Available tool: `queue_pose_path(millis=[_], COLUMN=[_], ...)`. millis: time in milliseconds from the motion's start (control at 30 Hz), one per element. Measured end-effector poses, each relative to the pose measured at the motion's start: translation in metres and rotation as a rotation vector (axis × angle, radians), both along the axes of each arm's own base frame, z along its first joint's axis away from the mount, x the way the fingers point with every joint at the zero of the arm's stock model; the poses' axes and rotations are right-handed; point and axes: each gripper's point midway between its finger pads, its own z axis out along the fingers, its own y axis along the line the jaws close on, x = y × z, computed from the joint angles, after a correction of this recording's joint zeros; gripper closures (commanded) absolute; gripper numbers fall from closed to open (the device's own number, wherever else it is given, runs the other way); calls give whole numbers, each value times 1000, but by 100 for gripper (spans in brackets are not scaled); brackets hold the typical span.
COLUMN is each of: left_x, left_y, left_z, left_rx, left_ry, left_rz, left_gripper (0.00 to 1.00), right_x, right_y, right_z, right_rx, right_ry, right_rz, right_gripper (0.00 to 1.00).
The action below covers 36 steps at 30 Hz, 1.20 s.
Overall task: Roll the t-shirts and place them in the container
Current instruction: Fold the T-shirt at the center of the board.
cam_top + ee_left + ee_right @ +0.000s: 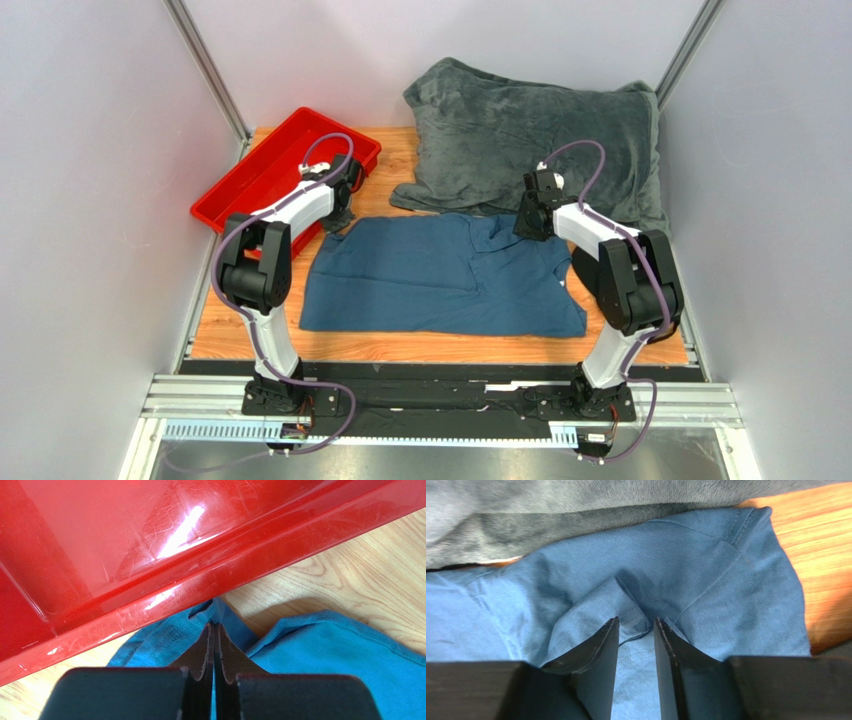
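Observation:
A dark teal-blue t-shirt (440,275) lies spread flat across the middle of the wooden table. My left gripper (340,215) is at its far left corner, right beside the red tray. In the left wrist view that gripper (215,627) is shut on a raised pinch of the t-shirt (340,650) fabric. My right gripper (525,228) is low over the shirt's far right part, near the blanket's edge. Seen from the right wrist, the gripper (636,622) is open, and a stitched hem of the t-shirt (676,565) lies in the gap between the fingers.
A red tray (250,175) sits at the far left, and its rim (200,580) runs just beyond my left fingertips. A large fuzzy grey blanket (540,130) is heaped at the back right, its edge (551,510) touching the shirt. Grey walls close both sides.

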Motion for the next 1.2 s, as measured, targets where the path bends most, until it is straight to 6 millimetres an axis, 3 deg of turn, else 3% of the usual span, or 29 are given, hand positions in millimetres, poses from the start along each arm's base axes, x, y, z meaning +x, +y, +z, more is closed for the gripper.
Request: queue_pose_path(millis=[133, 267, 300, 633, 733, 1033, 1200], left_x=[0, 0, 0, 7, 9, 15, 16], left_y=[0, 0, 0, 0, 1, 6, 8], left_z=[0, 0, 1, 9, 14, 42, 53], left_rx=[0, 3, 4, 14, 18, 25, 24], left_ry=[0, 2, 2, -15, -25, -83, -106], left_rz=[-1, -7, -10, -32, -37, -54, -59], left_gripper=[100, 100, 100, 100, 100, 100, 100], right_x=[1, 3, 4, 14, 16, 27, 18], right_y=[0, 0, 0, 1, 0, -5, -9], right_z=[-6, -4, -4, 14, 29, 113, 131], right_rx=[-3, -6, -8, -5, -8, -10, -15], right_ry=[13, 6, 3, -32, -49, -203, -224], right_rz=[0, -1, 0, -4, -8, -24, -29], right_gripper=[73, 98, 100, 100, 100, 100, 100])
